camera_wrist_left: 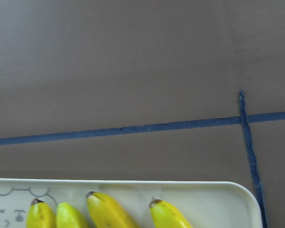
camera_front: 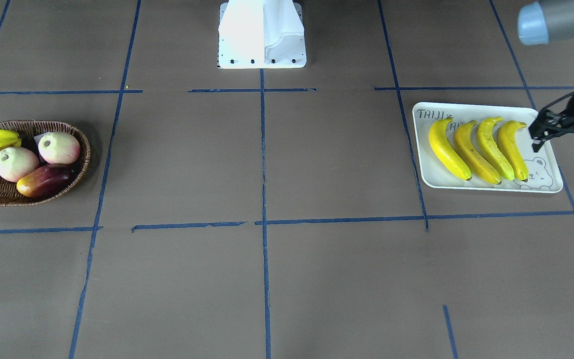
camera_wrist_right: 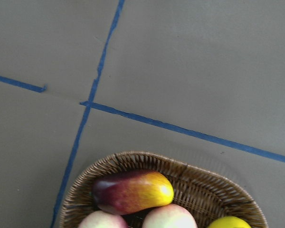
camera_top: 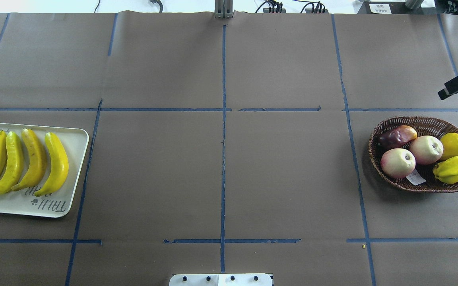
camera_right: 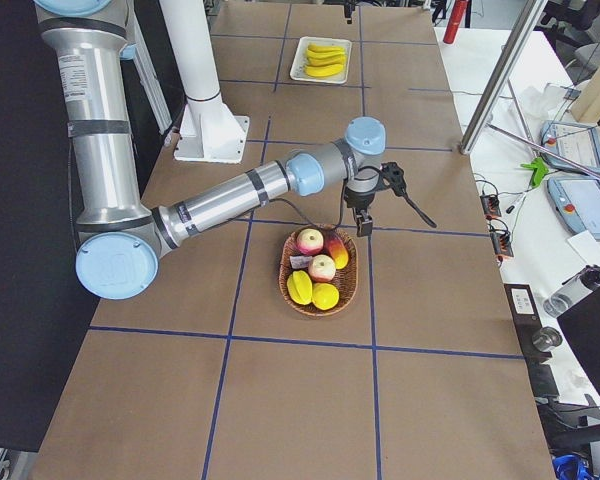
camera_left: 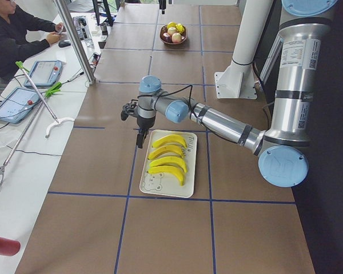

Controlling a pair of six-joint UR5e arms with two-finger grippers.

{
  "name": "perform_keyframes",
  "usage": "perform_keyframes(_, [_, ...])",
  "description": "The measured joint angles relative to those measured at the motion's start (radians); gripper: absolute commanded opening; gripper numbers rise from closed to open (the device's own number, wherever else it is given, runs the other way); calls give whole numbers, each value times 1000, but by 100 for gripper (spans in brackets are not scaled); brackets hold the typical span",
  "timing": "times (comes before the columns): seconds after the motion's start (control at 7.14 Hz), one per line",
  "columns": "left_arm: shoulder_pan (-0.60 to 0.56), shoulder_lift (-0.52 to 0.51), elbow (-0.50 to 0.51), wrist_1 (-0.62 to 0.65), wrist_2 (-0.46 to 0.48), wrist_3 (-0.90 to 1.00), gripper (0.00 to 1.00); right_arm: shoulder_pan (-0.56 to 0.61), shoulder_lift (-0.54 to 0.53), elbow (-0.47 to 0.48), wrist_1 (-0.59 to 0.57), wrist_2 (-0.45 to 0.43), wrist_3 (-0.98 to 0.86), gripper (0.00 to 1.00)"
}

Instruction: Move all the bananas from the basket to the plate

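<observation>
All four bananas lie on the plate, which stands at the left end of the table. They are side by side and close together, each curved in the same way, with the dark tips pointing to the far side. The second one from the left is a little greenish. The bear drawing is at the far left corner of the plate and the lettering is along its near end.

The left gripper hangs over the left edge of the plate, near the bear corner. Its fingers are spread apart and hold nothing, and it does not touch the bananas.

The basket stands at the right end of the table, well apart from the plate. In it are two pale pink apples, a red and yellow mango, a lemon, a starfruit and a small white tag. The right gripper hangs above the table just beyond the far rim of the basket. Its fingers are also apart and empty.

Blue tape divides the brown table cover into rectangles. The white base of the robot is at the near edge, in the middle. A person sits at a side table beyond the far edge.
</observation>
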Motion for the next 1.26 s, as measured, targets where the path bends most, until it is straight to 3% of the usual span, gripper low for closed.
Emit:
perform_keyframes(0.28, [-205,14,180,47,-230,271,100,146,-86,-110,8,108,-156,100])
perform_keyframes(0.42, [-259,31,265,47,-289,370,100,169,-102,-157,30,134,-178,100])
perform_keyframes(0.7, [-313,49,334,55,-322,453,100,180,-75,-194,69,138,-188,100])
perform_keyframes(1.26, [-346,57,329,61,-325,380,100,181,-90,-201,78,136,-189,100])
